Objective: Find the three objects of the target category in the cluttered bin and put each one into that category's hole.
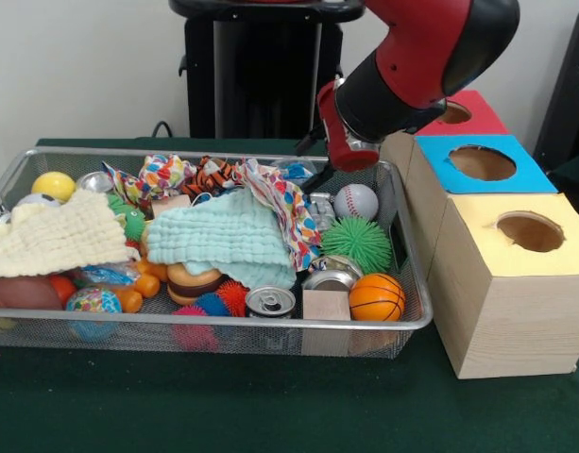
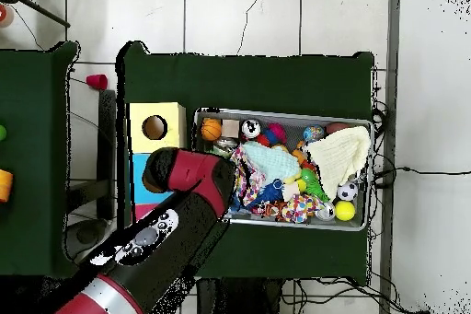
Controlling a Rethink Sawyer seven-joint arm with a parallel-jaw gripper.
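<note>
The silver wire-mesh bin (image 1: 223, 324) is full of toys and cloths; it also shows in the overhead view (image 2: 285, 113). A wrinkly see-through bottle (image 1: 320, 209) lies near the bin's far right end, and another see-through one (image 1: 296, 171) lies at the far rim. A third (image 1: 102, 275) peeks out under the cream cloth. My gripper (image 1: 315, 177) hangs below the red wrist cuff (image 1: 350, 143), just beside the far-rim bottle. It is open and empty. The blue-topped box's hole (image 1: 482, 162) is to the right of the bin and stands open.
A red-topped box (image 1: 470, 111) and a yellow-topped box (image 1: 529, 230) flank the blue one. Silver cans (image 1: 270, 301), a basketball (image 1: 376, 296), a baseball (image 1: 356, 201), a green spiky ball (image 1: 356, 243), a mint cloth (image 1: 223, 241) and a cream cloth (image 1: 53, 241) fill the bin.
</note>
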